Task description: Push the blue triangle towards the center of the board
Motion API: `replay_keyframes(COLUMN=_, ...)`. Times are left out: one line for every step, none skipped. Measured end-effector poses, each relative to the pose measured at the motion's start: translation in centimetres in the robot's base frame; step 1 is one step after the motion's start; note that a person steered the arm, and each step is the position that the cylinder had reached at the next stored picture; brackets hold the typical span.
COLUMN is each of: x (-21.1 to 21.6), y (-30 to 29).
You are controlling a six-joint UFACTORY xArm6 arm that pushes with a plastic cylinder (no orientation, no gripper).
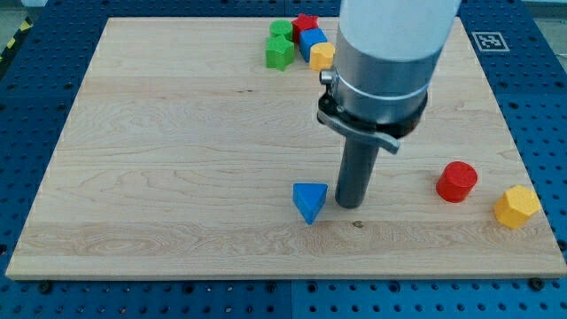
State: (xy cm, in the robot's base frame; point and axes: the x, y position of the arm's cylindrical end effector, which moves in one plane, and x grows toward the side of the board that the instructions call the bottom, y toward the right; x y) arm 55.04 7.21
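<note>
The blue triangle (308,201) lies on the wooden board (177,159), below and a little right of the board's middle. My tip (348,205) rests on the board just to the right of the triangle, a small gap apart or barely touching. The dark rod rises from it into the arm's grey and white body, which hides part of the board's upper right.
A cluster at the view's top holds a green block (279,53), a second green block (282,30), a red block (306,26), a blue block (312,42) and a yellow block (322,56). A red cylinder (457,182) and a yellow hexagonal block (516,206) sit at the lower right.
</note>
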Motion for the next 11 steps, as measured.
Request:
replay_keyframes(x=3.0, y=-0.1)
replay_keyframes(x=5.6, y=-2.3)
replay_keyframes(x=2.6, y=-4.6)
replay_keyframes(x=-0.6, y=-4.5)
replay_keyframes(x=-1.9, y=-4.5)
replay_keyframes(x=-1.9, y=-4.6)
replay_keyframes(x=-1.9, y=-4.6)
replay_keyframes(x=-1.9, y=-4.6)
replay_keyframes(x=-1.9, y=-4.6)
replay_keyframes(x=-1.9, y=-5.5)
replay_keyframes(x=-2.5, y=-6.8)
